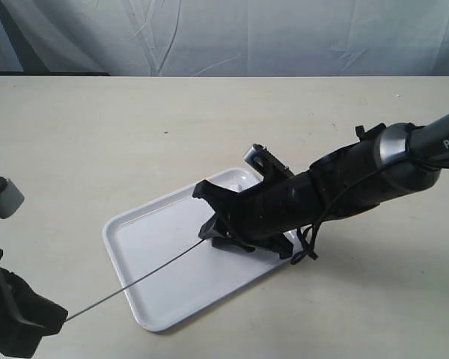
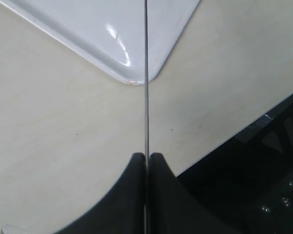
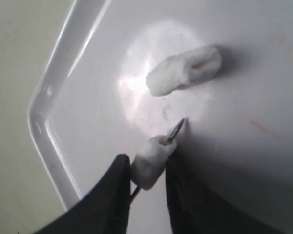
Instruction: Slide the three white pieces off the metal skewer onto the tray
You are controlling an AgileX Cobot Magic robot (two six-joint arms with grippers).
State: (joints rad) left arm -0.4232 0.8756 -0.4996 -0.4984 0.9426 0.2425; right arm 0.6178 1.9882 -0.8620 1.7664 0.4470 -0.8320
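Your tray (image 1: 150,232) sits in the middle, your right gripper (image 3: 147,158) reaches over its far right part, and your left gripper (image 2: 146,157), near and left of the tray, pinches the metal skewer (image 1: 135,282) tight. One white lump (image 3: 185,73) already lies loose on the tray, and I cannot tell if it is one piece or two. The right gripper squeezes a white piece (image 3: 151,165) at the skewer's tip, so you look almost done.
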